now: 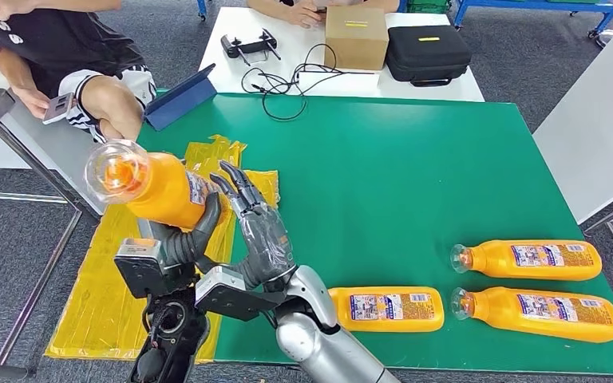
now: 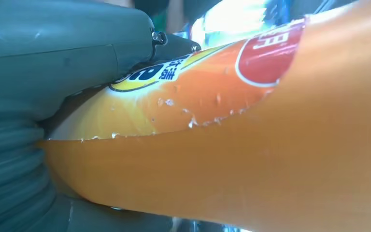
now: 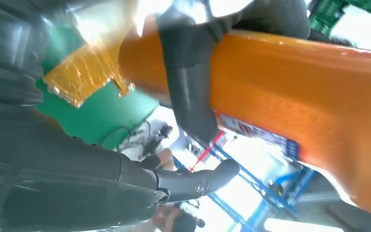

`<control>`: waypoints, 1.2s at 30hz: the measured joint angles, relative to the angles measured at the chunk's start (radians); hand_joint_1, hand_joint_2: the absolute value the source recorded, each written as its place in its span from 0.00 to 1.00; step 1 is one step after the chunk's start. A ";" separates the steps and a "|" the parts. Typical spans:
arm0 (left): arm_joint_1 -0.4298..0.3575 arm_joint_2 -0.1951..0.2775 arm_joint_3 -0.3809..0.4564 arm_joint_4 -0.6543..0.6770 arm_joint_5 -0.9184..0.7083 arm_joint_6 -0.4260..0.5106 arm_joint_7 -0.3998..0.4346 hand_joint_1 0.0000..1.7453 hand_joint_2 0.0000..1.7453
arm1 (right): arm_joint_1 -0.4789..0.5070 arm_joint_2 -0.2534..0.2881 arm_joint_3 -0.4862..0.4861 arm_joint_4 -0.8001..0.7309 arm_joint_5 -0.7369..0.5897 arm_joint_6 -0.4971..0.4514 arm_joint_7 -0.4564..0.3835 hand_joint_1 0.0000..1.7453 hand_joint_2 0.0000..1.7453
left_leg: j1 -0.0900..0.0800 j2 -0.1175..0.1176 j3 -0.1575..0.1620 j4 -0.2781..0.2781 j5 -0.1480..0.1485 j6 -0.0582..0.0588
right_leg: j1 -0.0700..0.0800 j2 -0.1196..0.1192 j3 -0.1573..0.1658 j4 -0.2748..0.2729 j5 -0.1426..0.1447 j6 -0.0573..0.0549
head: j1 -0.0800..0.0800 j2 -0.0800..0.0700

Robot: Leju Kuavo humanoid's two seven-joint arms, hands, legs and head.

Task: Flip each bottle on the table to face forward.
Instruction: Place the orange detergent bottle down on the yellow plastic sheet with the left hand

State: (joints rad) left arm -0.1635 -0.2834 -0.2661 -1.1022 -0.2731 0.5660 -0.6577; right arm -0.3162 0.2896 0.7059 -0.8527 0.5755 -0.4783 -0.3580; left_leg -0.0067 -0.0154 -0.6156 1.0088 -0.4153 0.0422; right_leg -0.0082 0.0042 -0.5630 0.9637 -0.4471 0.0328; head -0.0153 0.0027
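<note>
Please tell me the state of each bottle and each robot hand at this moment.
Held bottle: lifted off the table, tilted.
Three other bottles: lying on the green table.
Left hand: grips the held bottle.
Right hand: fingers extended beside the held bottle.

This is looking like a robot test lab or office workroom. A green mat (image 1: 415,159) is covering the work table, with yellow tape (image 1: 104,303) covering its left part. Behind it a white table (image 1: 231,76) is holding a cardboard box (image 1: 357,37), a black case (image 1: 429,53), loose cables (image 1: 287,84) and a controller (image 1: 249,45). People are sitting nearby, one (image 1: 64,56) holding a phone (image 1: 58,108).
</note>
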 joint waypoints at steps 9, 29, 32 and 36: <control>-0.004 -0.024 0.309 -0.033 -0.868 0.133 0.056 1.00 1.00 | 0.178 -0.109 -0.173 -0.359 0.208 -0.128 0.081 0.00 1.00 | -0.001 0.000 0.000 0.000 0.000 0.000 | -0.001 0.000 0.000 0.000 0.000 0.000 | 0.000 0.000; -0.217 0.410 -0.282 0.365 -1.296 0.134 1.233 1.00 1.00 | 0.496 -0.153 -0.789 -0.884 0.249 -0.222 -0.097 0.00 1.00 | -0.002 0.001 0.001 0.000 0.000 0.000 | -0.002 0.001 0.000 0.000 0.000 0.000 | -0.001 0.000; -0.237 0.417 -0.307 0.431 -1.296 0.134 1.188 0.96 1.00 | 0.508 -0.142 -0.854 -0.902 0.243 -0.222 -0.096 0.00 1.00 | -0.002 0.001 0.001 0.000 0.000 0.000 | -0.002 0.001 0.000 0.000 0.000 0.000 | -0.001 0.000; -0.262 0.409 -0.315 0.534 -1.296 0.134 1.090 0.07 1.00 | 0.505 -0.140 -0.889 -0.901 0.320 -0.215 -0.018 0.00 0.00 | -0.001 0.002 0.001 0.000 0.000 0.000 | -0.002 0.001 0.000 0.000 0.000 0.000 | -0.001 0.000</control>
State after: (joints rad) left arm -0.4258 0.1256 -0.5815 -0.5683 -1.5694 0.7000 0.4323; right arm 0.1883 0.1497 -0.1828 -1.7534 0.8950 -0.6933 -0.3765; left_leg -0.0081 -0.0138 -0.6145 1.0086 -0.4157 0.0422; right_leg -0.0104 0.0056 -0.5628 0.9636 -0.4471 0.0328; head -0.0159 0.0027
